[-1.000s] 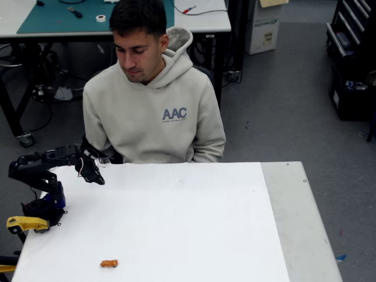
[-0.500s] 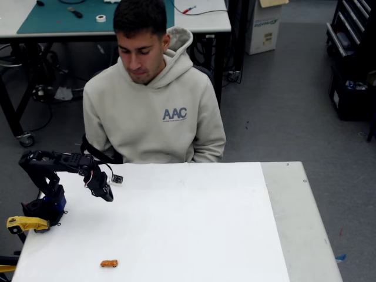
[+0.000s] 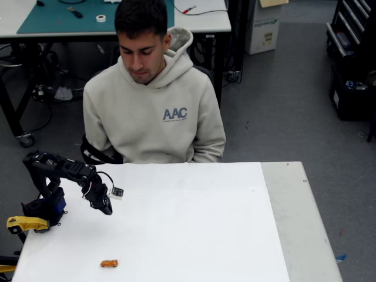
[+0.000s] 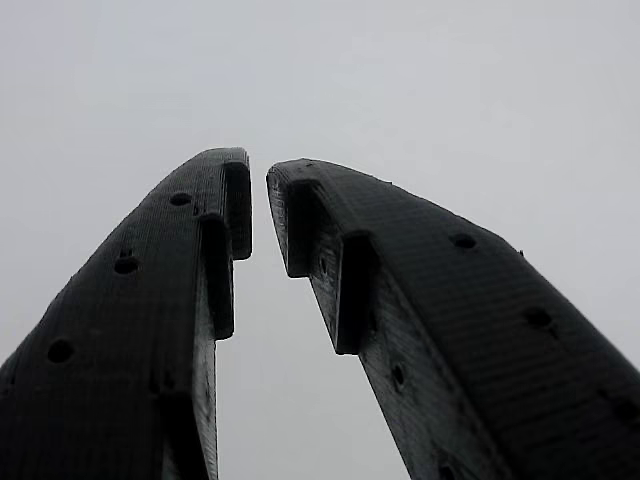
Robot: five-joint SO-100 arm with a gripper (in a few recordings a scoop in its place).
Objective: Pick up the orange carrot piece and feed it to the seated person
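White desk (image 3: 194,229) fills the lower half of the fixed view, with a grey strip along its right edge; behind it I see grey floor, a second bench with a green mat (image 3: 59,17) at upper left and dark shelving at upper right. Seated person (image 3: 154,111), in a light beige hoodie with blue lettering on the chest, sits at the far edge of the desk with head bowed toward its surface. Black arm (image 3: 56,170) stands on a blue base at the desk's left edge, beside a yellow clamp (image 3: 24,224); I see it bent over and reaching right and downward. Hand (image 3: 107,207) hangs above the bare left part of the desk, fingertips pointing down, with a small square part (image 3: 117,192) just beside the wrist. Orange carrot piece (image 3: 108,263) lies flat near the front edge of the desk, below the hand in the fixed view and well apart from it, untouched. From the wrist view I read the hand (image 4: 259,175) as narrowly parted: two black fingers (image 4: 150,300) converge at the tips with a slim gap between them, nothing held, against plain pale desk
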